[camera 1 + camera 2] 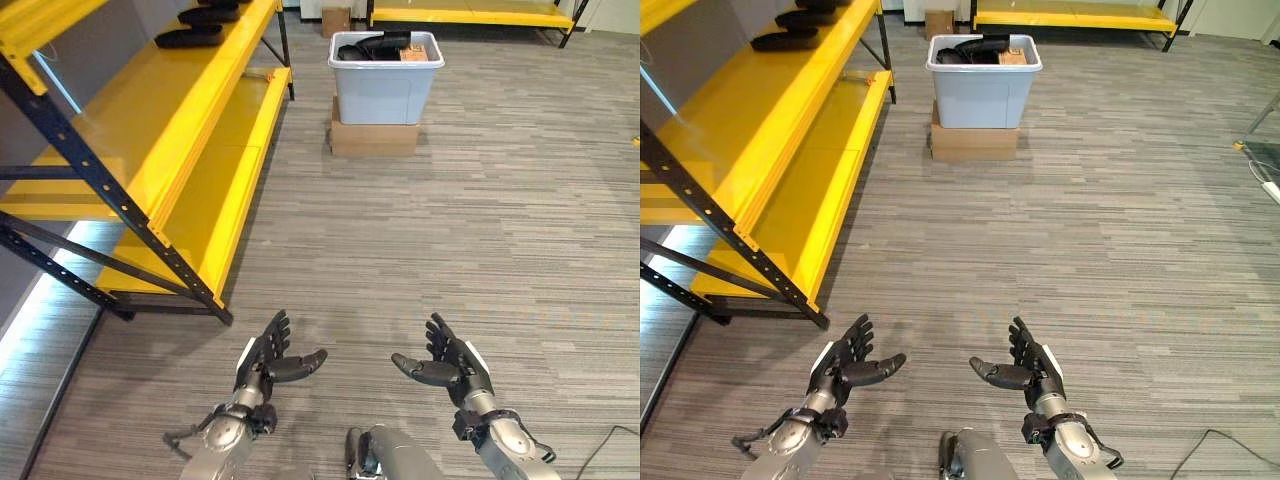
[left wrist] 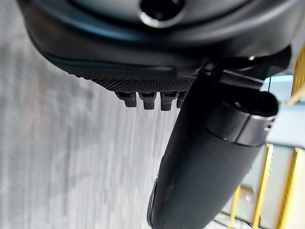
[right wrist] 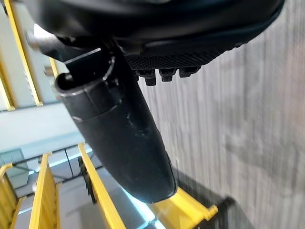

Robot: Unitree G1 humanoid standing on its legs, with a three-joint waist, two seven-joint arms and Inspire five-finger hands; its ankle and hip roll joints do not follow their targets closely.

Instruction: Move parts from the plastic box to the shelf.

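Note:
A pale blue plastic box (image 1: 386, 85) stands far ahead on a flat cardboard box (image 1: 373, 138), with black parts (image 1: 378, 44) inside it. The yellow shelf (image 1: 150, 110) runs along the left, and three black parts (image 1: 190, 37) lie on its upper level at the far end. My left hand (image 1: 268, 361) and right hand (image 1: 448, 366) hover well above the floor near me, both open and empty, thumbs pointing toward each other. Each wrist view looks along a straight thumb (image 2: 209, 162) (image 3: 121, 129) and short fingertips over the carpet.
Grey striped carpet (image 1: 450, 230) stretches between me and the box. The shelf's dark diagonal braces and foot (image 1: 215, 305) reach out near my left hand. Another yellow shelf (image 1: 470, 14) stands at the far back, with a small cardboard box (image 1: 336, 20) beside it.

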